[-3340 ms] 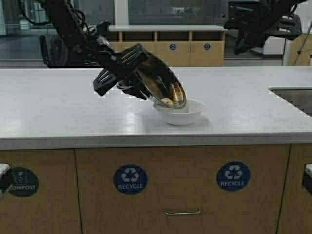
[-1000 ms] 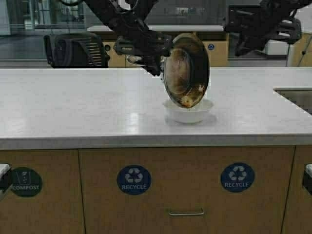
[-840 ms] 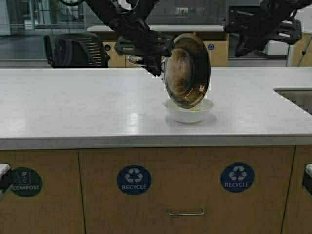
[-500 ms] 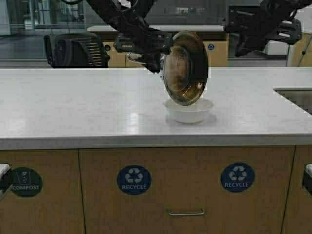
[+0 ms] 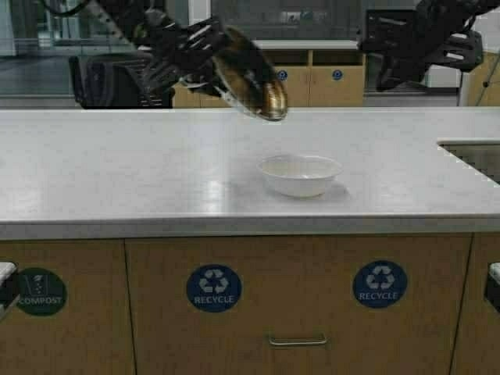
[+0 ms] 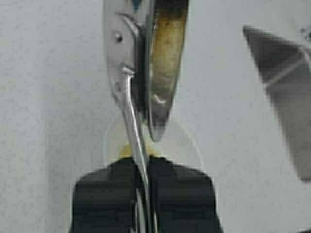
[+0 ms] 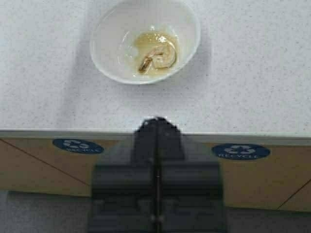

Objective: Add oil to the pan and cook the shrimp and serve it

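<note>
My left gripper (image 5: 201, 64) is shut on the stub handle of the steel pan (image 5: 248, 74) and holds it tilted in the air, above the counter and up-left of the white bowl (image 5: 301, 174). In the left wrist view the pan (image 6: 165, 58) shows edge-on, its handle clamped at the gripper (image 6: 144, 170). One curled shrimp (image 7: 158, 57) lies in the white bowl (image 7: 109, 53) in a thin yellowish pool of oil (image 7: 146, 41). The right gripper (image 7: 156, 122) is shut on nothing, raised high at the right (image 5: 391, 74).
The white counter (image 5: 117, 172) ends in a front edge above cabinets with recycle labels (image 5: 213, 288). A sink (image 5: 473, 156) is cut into the counter at the far right. A dark object (image 5: 117, 82) stands behind the counter at the left.
The pan stood almost upright over the bowl and tipped the shrimp in; my left arm has since lifted it up and to the left, away from the bowl. The right arm stayed still.
</note>
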Tool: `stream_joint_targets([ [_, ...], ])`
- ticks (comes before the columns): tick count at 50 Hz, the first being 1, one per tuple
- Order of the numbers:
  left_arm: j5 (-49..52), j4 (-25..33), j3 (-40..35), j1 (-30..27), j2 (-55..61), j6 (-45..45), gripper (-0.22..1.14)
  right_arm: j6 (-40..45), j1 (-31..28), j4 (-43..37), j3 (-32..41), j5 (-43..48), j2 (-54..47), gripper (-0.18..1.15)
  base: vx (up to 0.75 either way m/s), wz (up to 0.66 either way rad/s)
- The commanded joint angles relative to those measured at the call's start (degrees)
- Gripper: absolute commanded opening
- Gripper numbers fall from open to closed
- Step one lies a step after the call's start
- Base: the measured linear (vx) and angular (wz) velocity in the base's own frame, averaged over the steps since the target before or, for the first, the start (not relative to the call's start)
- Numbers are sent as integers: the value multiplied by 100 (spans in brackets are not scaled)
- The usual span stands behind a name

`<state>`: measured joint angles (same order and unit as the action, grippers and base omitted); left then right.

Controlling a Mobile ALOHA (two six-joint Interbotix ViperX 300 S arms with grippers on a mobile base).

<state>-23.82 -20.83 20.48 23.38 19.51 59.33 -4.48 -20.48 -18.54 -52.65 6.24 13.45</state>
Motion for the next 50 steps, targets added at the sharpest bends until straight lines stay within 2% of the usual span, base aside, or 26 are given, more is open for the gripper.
stream_joint_targets([
  [1,-1230,439,439,-105,-378,580,4,9,0,0,53,53,53,7,0,0],
  [11,-3480,536,1072,-422,176,2610,4,18,0,-9,26,62,44,7,0,0],
  [19,-4702,782,1230,-483,870,3313,4,9,0,0,18,62,44,7,0,0],
  [50,-5221,993,1283,-483,2206,3472,4,9,0,0,-62,62,-44,7,0,0],
])
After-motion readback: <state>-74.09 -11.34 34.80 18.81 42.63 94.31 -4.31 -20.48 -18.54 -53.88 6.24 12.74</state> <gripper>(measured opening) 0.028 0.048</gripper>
